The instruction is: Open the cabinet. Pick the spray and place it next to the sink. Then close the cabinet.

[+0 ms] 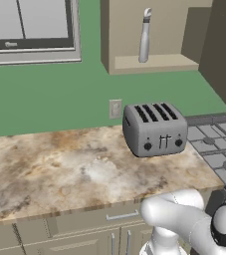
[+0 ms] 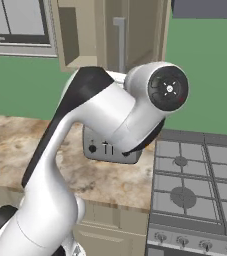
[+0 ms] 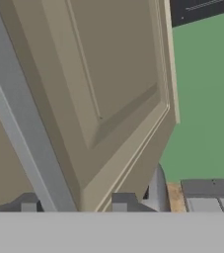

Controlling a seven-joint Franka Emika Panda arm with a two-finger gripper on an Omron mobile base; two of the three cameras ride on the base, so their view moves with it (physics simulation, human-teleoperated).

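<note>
The pincer [image 3: 74, 206] is open at the long silver bar handle [image 3: 19, 128] of the beige wall cabinet [image 1: 159, 62], it seems. Its door stands open; the slim silver-grey spray bottle [image 1: 144, 37] stands upright on the tan shelf, above the grey toaster [image 1: 155, 128] on the marbled bench [image 1: 59, 169].

We see a glossy white arm [image 2: 70, 165] of rounded links, black joint bands, a round dark cap with screws, small dark fingertips [image 3: 125, 201].
</note>
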